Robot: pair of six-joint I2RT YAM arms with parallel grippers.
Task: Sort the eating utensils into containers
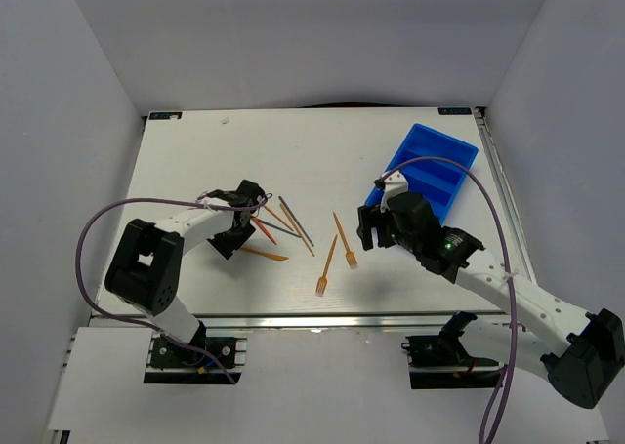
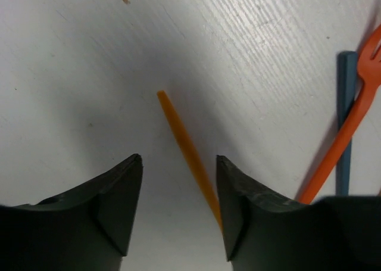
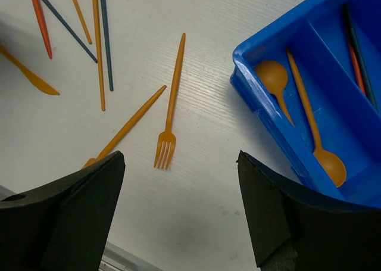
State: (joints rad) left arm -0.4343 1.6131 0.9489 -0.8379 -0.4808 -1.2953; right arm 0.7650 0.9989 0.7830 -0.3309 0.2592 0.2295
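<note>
The utensils lie scattered on the white table. An orange stick [image 2: 184,143] runs between my left gripper's [image 2: 178,158] open jaws, close against the right finger [image 2: 238,199]. To its right lie an orange fork [image 2: 351,119] and a blue-grey stick [image 2: 345,104]. In the top view my left gripper [image 1: 244,213] is at the pile of sticks [image 1: 283,220]. My right gripper [image 3: 180,155] is wide open and empty over bare table, beside the blue tray [image 3: 262,113]. The tray [image 1: 430,161] holds two orange spoons [image 3: 275,80] and some sticks [image 3: 357,50]. Two orange forks [image 3: 169,116] lie ahead of the right gripper.
An orange knife-like piece [image 1: 264,254] lies near the left arm. White walls stand on three sides of the table, and a metal rail [image 1: 312,319] runs along its near edge. The second fork's [image 3: 128,128] head is hidden behind my right gripper's left finger.
</note>
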